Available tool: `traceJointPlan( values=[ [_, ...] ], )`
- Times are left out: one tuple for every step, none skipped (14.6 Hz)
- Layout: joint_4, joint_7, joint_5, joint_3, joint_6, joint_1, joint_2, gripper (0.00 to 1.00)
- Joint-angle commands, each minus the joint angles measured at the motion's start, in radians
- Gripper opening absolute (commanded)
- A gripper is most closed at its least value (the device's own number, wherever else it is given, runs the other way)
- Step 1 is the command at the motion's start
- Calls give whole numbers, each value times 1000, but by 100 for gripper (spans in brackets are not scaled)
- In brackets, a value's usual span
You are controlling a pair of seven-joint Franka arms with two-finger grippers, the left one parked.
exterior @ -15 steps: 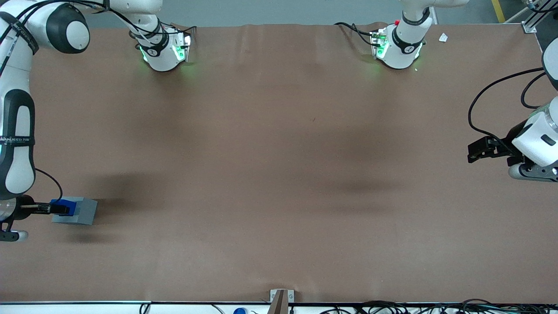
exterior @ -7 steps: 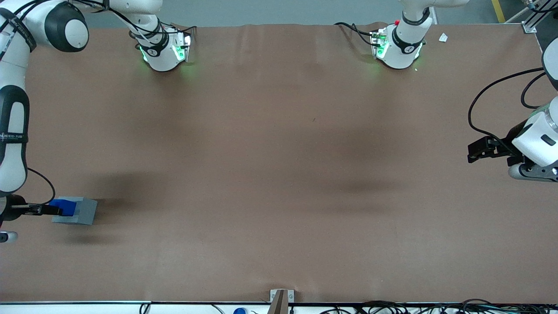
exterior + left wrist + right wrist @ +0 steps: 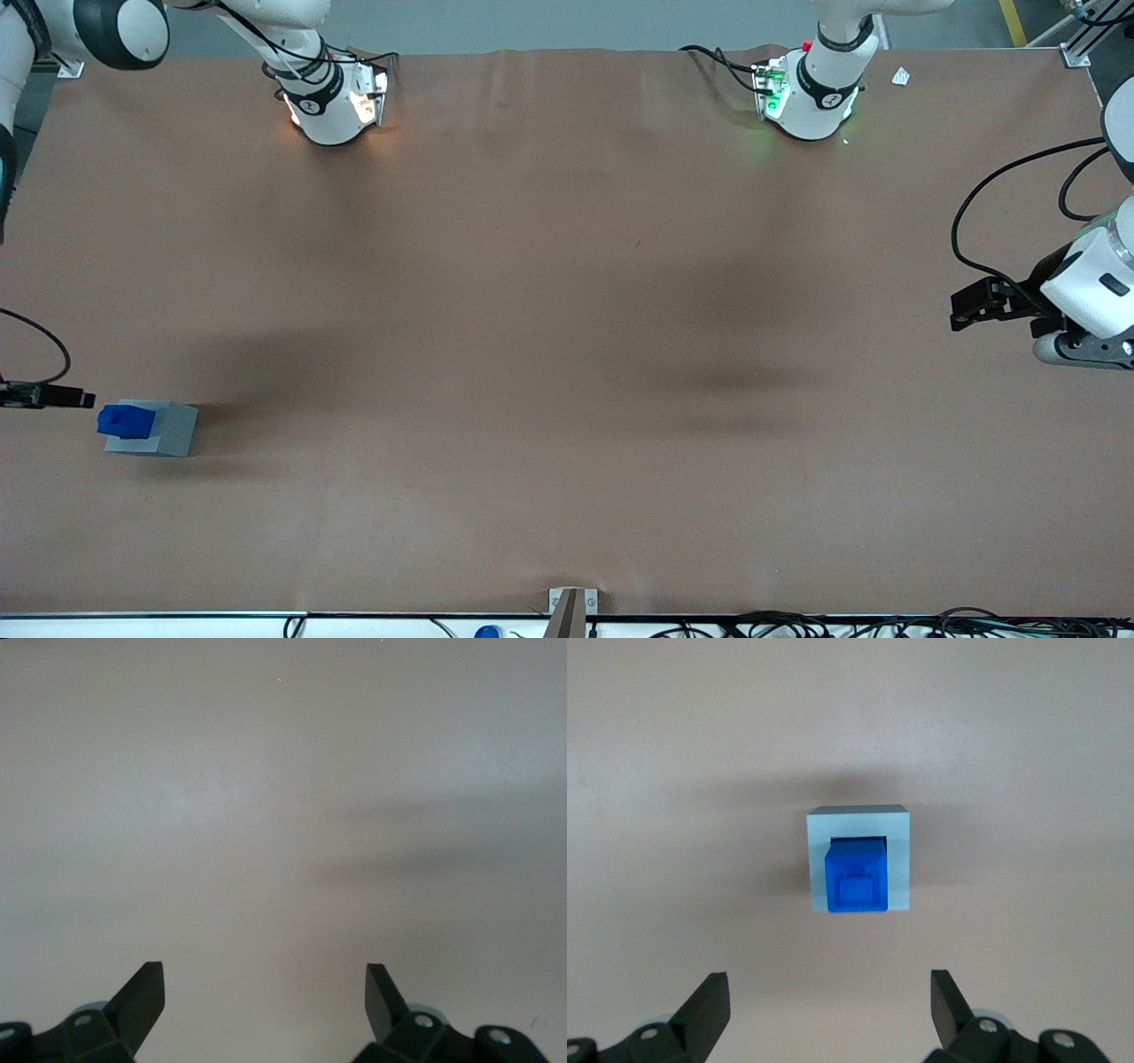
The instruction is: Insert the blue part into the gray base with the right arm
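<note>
The blue part [image 3: 124, 420] sits in the gray base [image 3: 164, 429] at the working arm's end of the table, its stub facing up. The wrist view shows the blue part [image 3: 855, 877] seated in the recess of the gray base [image 3: 897, 859], reaching over one rim. The right arm's gripper [image 3: 75, 398] hangs beside and above the base, apart from it, at the edge of the front view. The gripper [image 3: 830, 992] is open and holds nothing; its fingertips [image 3: 713, 992] stand wide apart.
The brown table [image 3: 567, 354] carries two white arm bases [image 3: 332, 102] at its edge farthest from the front camera. A small bracket [image 3: 571, 607] sits at the nearest edge.
The gripper has let go of the blue part and drawn back and up from the base. The blue part stays in the gray base. The arm's forearm has partly left the front view.
</note>
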Motion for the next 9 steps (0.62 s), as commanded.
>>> traceJointPlan(
  values=[
    [-281, 23, 6, 10, 75, 20, -233, 100],
    [-330, 41, 6, 10, 79, 46, -293, 100],
    [-358, 55, 7, 10, 74, 68, -334, 100],
    [-376, 78, 6, 10, 66, 95, -374, 100],
    [-390, 114, 6, 11, 56, 126, -413, 100],
    [-390, 150, 3, 11, 28, 152, -437, 100],
    [-390, 184, -8, 11, 7, 184, -465, 100],
    [-392, 207, -8, 10, -16, 206, -494, 100],
    [-390, 225, -9, 11, -50, 217, -522, 100]
  ],
)
